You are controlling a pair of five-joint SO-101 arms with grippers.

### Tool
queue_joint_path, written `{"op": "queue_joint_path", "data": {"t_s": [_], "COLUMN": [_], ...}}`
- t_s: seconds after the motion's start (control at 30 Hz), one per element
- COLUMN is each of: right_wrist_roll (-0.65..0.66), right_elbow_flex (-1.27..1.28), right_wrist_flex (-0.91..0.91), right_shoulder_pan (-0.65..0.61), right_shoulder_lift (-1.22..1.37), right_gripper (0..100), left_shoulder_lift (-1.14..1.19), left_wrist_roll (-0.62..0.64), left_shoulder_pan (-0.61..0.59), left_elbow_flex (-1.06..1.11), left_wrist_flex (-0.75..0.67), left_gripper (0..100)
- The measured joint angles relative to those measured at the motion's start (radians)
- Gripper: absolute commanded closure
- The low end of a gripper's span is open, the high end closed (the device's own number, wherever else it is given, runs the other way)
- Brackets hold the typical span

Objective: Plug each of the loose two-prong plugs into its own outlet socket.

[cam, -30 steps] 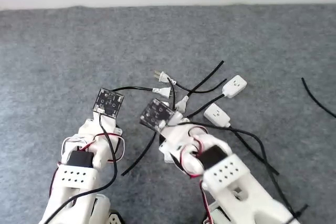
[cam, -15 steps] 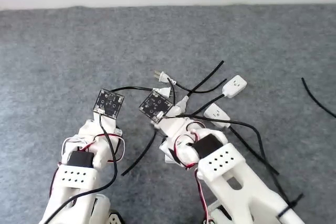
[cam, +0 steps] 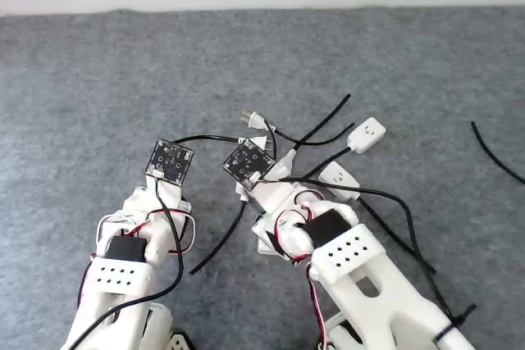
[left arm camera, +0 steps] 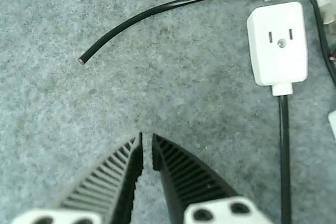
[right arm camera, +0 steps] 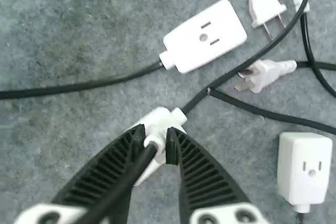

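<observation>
Right wrist view shows the right gripper (right arm camera: 156, 144) clamped on a white plug (right arm camera: 160, 120) at its tips, while in the high view an outlet socket (cam: 338, 176) lies at three o'clock of that wrist, and the left gripper (left arm camera: 146, 148) has its fingers together above the carpet (left arm camera: 157, 93).

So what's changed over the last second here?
The right gripper, shut on a white plug, edged slightly right in the high view. The left gripper, shut over the grey mat, and the far socket and near socket stayed put.
</observation>
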Motion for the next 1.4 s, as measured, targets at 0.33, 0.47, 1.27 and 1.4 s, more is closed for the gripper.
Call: {"op": "queue_joint_path", "data": {"t_s": [0.33, 0.47, 1.27, 1.4], "right_wrist_roll": [-0.078, -0.08, -0.049, -0.051], "right_elbow_flex": [-0.002, 0.012, 0.115, 0.114], "right_wrist_flex": [-0.002, 0.011, 0.127, 0.123], "right_shoulder_pan": [-0.012, -0.008, 0.037, 0.091], "right_shoulder_lift": [-0.011, -0.069, -0.373, -0.33], "right_gripper": [99.0, 99.0, 99.0, 99.0], "left_shoulder_lift": [0.0, 0.0, 0.0, 0.0], "left_wrist_roll": [0.0, 0.0, 0.0, 0.0], "left_shoulder_pan": [0.0, -0.003, 0.0, 0.0], "left_elbow_flex": [0.0, 0.0, 0.0, 0.0], "left_wrist_flex": [-0.015, -0.029, -0.029, -0.029], "left_gripper": [97, 97, 97, 97]}}
